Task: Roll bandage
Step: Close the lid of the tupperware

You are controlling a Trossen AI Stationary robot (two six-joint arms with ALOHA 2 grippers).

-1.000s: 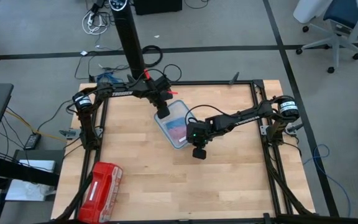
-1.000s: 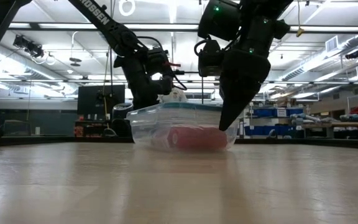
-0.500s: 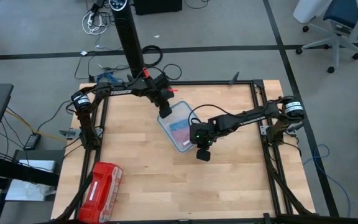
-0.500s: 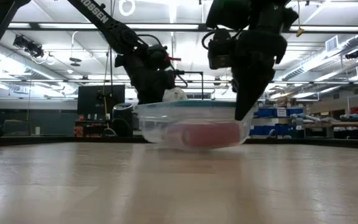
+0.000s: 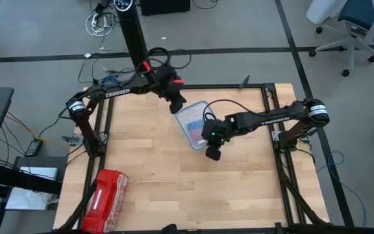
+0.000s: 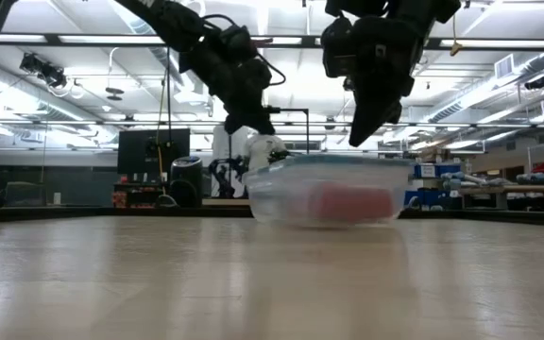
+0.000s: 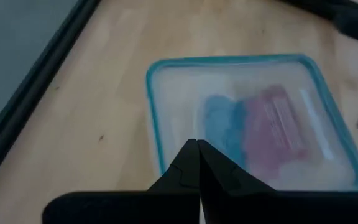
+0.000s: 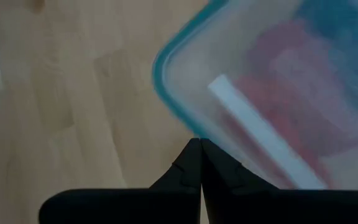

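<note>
The blue bandage (image 7: 221, 123) lies inside a clear lidded box with a teal rim (image 5: 192, 123), next to a red wrapped pack (image 7: 273, 124). The box stands flat midway across the table's far half. My left gripper (image 5: 177, 107) is shut and stands over the box's far left corner (image 7: 196, 144). My right gripper (image 5: 211, 154) is shut and hangs above the box's near corner (image 8: 197, 142). In the low view its fingertips (image 6: 359, 140) are clear of the lid. The bandage also shows in the right wrist view (image 8: 347, 37). My left gripper's shut fingers point down at the lid near the box's far left rim (image 7: 157, 143). I cannot tell whether they touch it.
A red plastic case (image 5: 106, 192) lies near the table's near left corner. The black frame rails (image 5: 271, 110) run along the table's edges. Bare wood lies in front of the box and to its left.
The box has slid toward the table's right edge and a little toward the far edge, turning slightly. My left gripper has gone the same way with it. My right gripper has risen from table level beside the box to above its lid. Both stay shut.
</note>
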